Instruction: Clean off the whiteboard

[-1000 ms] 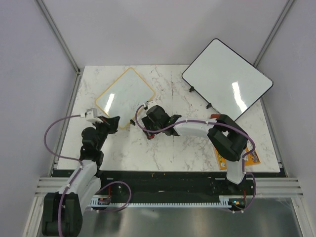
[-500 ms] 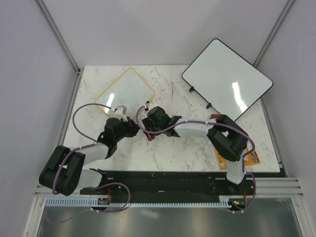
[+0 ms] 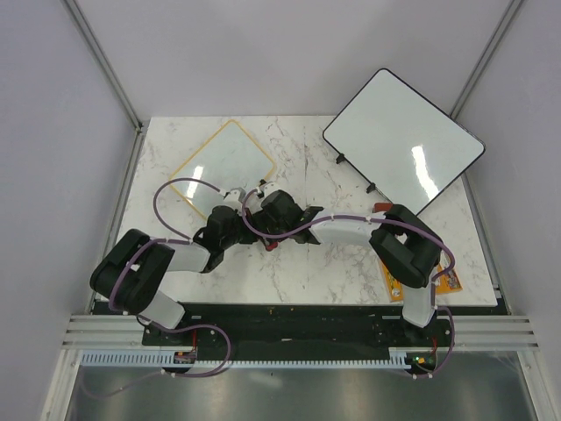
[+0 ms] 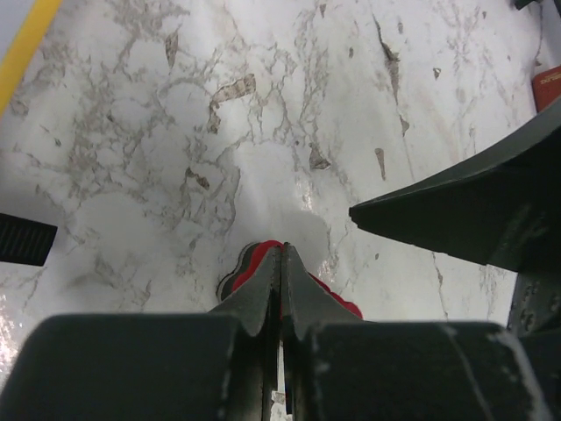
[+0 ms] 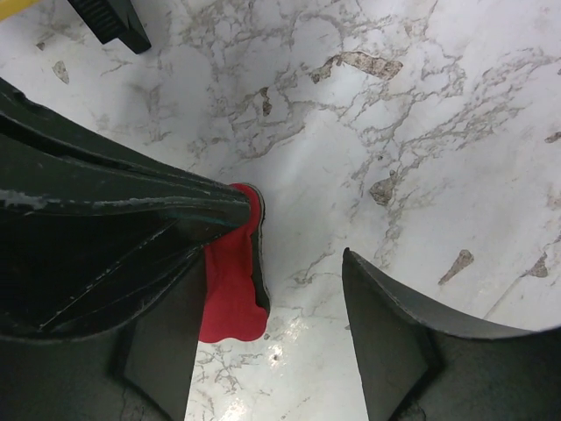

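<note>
The whiteboard (image 3: 223, 162) lay flat at the far left of the table (image 3: 307, 272), unmoved. A second earlier the left hand (image 4: 280, 263) had been at its near corner. It had since swung right to meet the right arm and was shut on nothing, its tips at a thin red piece (image 5: 230, 294). The right hand (image 5: 280, 289), hardly shifted, stood released, its fingers spread either side of that piece.
</note>
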Action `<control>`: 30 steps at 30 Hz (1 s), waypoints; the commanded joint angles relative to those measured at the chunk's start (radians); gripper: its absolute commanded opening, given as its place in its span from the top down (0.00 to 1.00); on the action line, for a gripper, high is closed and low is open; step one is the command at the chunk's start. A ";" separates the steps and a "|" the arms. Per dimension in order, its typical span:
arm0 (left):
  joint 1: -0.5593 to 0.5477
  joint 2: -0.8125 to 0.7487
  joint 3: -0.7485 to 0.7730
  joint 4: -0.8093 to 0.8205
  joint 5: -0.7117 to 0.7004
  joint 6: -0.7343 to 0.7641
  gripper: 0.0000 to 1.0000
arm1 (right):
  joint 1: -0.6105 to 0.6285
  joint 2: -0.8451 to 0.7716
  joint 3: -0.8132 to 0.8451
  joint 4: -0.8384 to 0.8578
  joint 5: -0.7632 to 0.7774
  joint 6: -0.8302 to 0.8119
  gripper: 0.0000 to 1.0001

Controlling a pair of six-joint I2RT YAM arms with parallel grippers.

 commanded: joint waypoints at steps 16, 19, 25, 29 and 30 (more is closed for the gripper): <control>-0.050 0.103 0.004 -0.033 -0.087 -0.094 0.98 | 0.007 -0.164 -0.008 0.030 0.016 0.013 0.30; -0.051 0.107 0.003 -0.028 -0.087 -0.094 0.98 | 0.009 -0.168 -0.011 0.027 -0.019 0.014 0.30; -0.053 0.095 0.000 -0.027 -0.091 -0.092 0.98 | 0.025 -0.134 -0.041 0.008 -0.062 0.019 0.29; -0.053 0.095 0.001 -0.028 -0.088 -0.088 0.98 | 0.027 -0.145 -0.093 0.007 -0.041 0.023 0.29; -0.053 0.095 0.001 -0.028 -0.090 -0.086 0.98 | 0.029 -0.148 -0.109 0.007 -0.036 0.020 0.30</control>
